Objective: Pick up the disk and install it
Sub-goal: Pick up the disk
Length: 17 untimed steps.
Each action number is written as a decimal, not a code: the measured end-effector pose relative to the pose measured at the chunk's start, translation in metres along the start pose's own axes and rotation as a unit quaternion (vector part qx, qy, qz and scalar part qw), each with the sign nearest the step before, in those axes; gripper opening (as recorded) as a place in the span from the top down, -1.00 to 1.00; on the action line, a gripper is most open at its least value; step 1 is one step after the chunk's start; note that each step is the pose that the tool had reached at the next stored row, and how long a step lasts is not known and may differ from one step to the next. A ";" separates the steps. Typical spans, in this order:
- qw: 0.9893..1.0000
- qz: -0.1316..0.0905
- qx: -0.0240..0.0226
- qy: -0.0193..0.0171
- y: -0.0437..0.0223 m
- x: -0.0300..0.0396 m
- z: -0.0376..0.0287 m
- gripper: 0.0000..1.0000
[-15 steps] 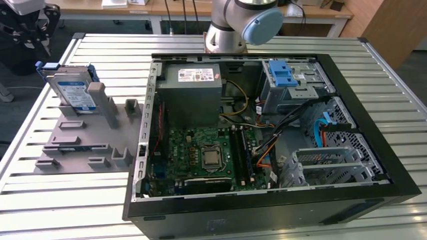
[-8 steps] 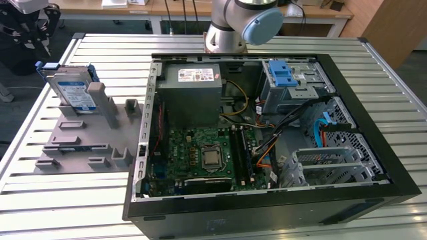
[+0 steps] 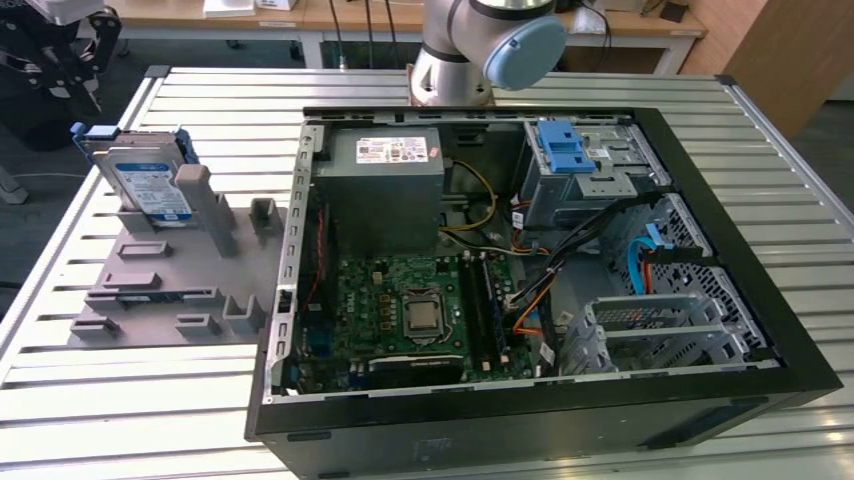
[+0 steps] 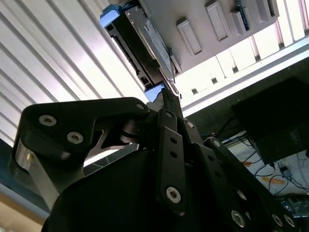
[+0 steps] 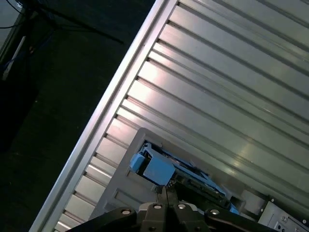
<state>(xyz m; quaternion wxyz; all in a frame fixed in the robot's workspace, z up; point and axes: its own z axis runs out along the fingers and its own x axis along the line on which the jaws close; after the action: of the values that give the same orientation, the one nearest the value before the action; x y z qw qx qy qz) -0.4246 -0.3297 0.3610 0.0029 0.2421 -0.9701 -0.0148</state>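
The disk (image 3: 144, 180) stands on edge in a grey holder plate (image 3: 160, 295) on the exterior view's left, blue-and-white label facing out and blue rails on its sides. My gripper (image 3: 80, 80) hangs at the far left corner, above and behind the disk and apart from it. In both wrist views the black fingers meet at their tips with nothing between them: gripper (image 4: 166, 96), gripper (image 5: 166, 191). Beyond the tips lie the disk (image 4: 145, 43) and its blue rail end (image 5: 157, 169).
An open black computer case (image 3: 767, 290) lies on the slatted metal table (image 3: 134, 420). Inside are a grey power supply box (image 3: 387, 190), a green motherboard (image 3: 400, 310) and a blue latch on a metal drive cage (image 3: 567, 150). The table's edge (image 5: 111, 101) runs close to the holder.
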 end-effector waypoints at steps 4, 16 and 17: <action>1.000 -0.019 0.000 0.001 0.0000 0.0000 0.0000 0.79; 0.997 -0.080 0.000 0.002 0.0000 0.0000 0.0001 0.79; 0.996 -0.085 0.000 0.003 0.0000 0.0000 0.0001 0.79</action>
<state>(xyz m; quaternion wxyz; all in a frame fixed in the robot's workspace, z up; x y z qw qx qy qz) -0.4246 -0.3297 0.3608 0.0041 0.3239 -0.9460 -0.0145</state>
